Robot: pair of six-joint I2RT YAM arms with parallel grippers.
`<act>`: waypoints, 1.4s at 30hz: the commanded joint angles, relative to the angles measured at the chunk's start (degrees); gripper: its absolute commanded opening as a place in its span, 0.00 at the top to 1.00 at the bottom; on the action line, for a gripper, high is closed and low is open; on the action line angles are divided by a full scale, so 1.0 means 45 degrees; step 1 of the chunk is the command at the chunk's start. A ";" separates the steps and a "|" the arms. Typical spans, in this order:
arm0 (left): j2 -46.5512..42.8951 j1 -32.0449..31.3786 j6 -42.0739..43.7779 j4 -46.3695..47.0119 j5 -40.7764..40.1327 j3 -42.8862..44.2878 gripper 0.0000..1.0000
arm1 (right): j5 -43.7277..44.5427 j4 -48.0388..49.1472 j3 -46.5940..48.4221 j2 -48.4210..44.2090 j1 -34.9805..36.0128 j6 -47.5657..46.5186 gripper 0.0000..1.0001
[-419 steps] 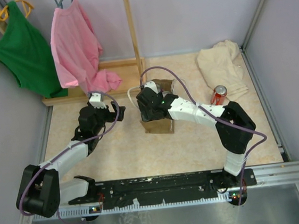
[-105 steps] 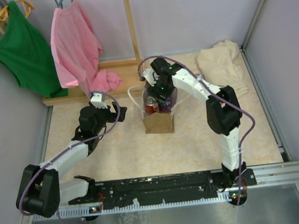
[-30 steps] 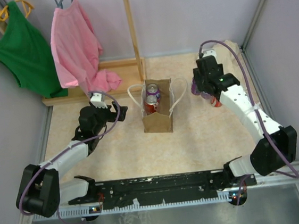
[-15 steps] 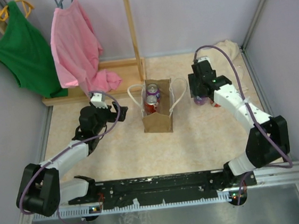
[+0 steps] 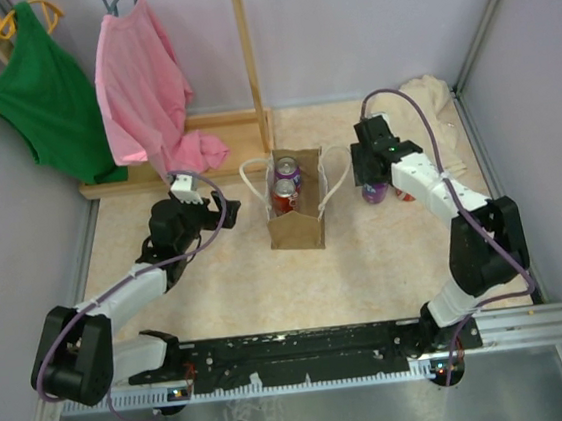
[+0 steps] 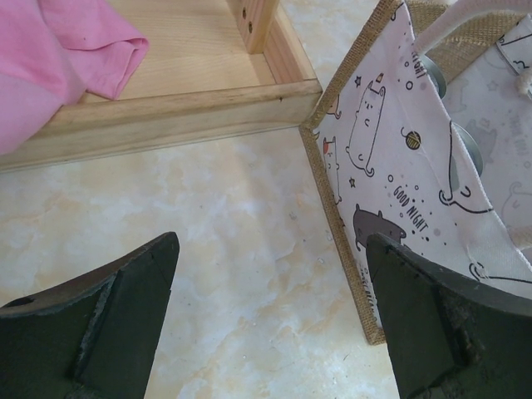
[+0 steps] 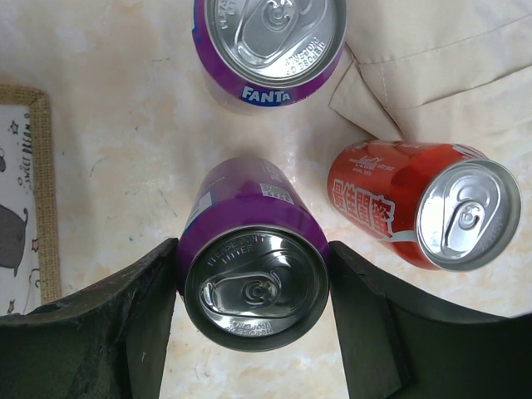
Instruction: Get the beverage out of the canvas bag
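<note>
1. From above, the bag [image 5: 298, 231] stands open mid-counter [image 5: 249, 284], white handles splayed to either side. A bagged purple can [image 5: 288, 173] and a bagged red can [image 5: 282, 197] sit upright inside.
2. Right of the bag and well clear of it, the right claw [image 5: 370, 176] sits over a purple can [image 5: 375, 194]. A red can [image 5: 404, 194] is just beside it, and a beige cloth [image 5: 422, 115] lies behind.
3. The left claw [image 5: 223, 209] hangs left of the bag, not touching it. A pink shirt [image 5: 142, 84] and a green shirt [image 5: 43, 95] hang at the back by a wooden rack [image 5: 223, 141].
4. Left wrist: the left claw [image 6: 270, 274] is spread wide, with only bare counter [image 6: 224, 216] between its fingers [image 6: 108, 324]. The bag's corner [image 6: 399, 166], with its cat-print lining, is at the right. The rack's base [image 6: 166, 108] and a fold of the pink shirt [image 6: 58, 50] are behind.
5. Right wrist: the right claw [image 7: 253, 274] is clamped on the purple can [image 7: 256, 291], with fingers [image 7: 125, 332] pressed to both sides. It is out of the bag; I cannot tell if it touches the counter [image 7: 108, 125].
6. A Fanta can [image 7: 270, 41] stands just beyond. The red can [image 7: 432, 212] is to the right, against the cloth [image 7: 449, 58]. The bag's edge [image 7: 17, 166] shows at far left.
</note>
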 commanded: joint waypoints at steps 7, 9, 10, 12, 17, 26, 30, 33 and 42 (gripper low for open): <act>0.0089 -0.0104 0.0089 0.0154 0.0098 0.0349 0.00 | 0.0098 0.0980 0.0835 0.0627 -0.0463 0.0425 1.00; 0.0069 -0.0102 0.0087 0.0154 0.0064 0.0323 0.00 | 0.0068 0.0910 0.0873 0.0745 -0.0506 0.0469 1.00; 0.0069 -0.0104 0.0099 0.0159 0.0057 0.0316 0.00 | 0.0046 0.0870 0.0905 0.0800 -0.0540 0.0482 1.00; 0.0068 -0.0104 0.0090 0.0154 0.0058 0.0318 0.00 | 0.0019 0.0747 0.0970 0.0938 -0.0545 0.0518 0.90; 0.0069 -0.0104 0.0073 0.0154 0.0068 0.0326 0.00 | -0.0022 0.0767 0.0906 0.0888 -0.0548 0.0582 0.48; 0.0127 -0.0104 0.0013 0.0193 0.0135 0.0323 0.00 | 0.0180 0.0891 0.1123 0.0527 -0.0545 0.0409 0.30; 0.0119 -0.0104 0.0029 0.0208 0.0150 0.0321 0.00 | 0.0302 0.0996 0.1300 0.0322 -0.0543 0.0396 0.24; 0.0123 -0.0104 0.0022 0.0213 0.0143 0.0328 0.00 | 0.0318 0.1116 0.1419 0.0100 -0.0537 0.0295 0.20; 0.0126 -0.0104 0.0011 0.0213 0.0112 0.0283 0.00 | 0.1298 0.1645 0.2242 -0.2183 -0.0386 0.0459 0.19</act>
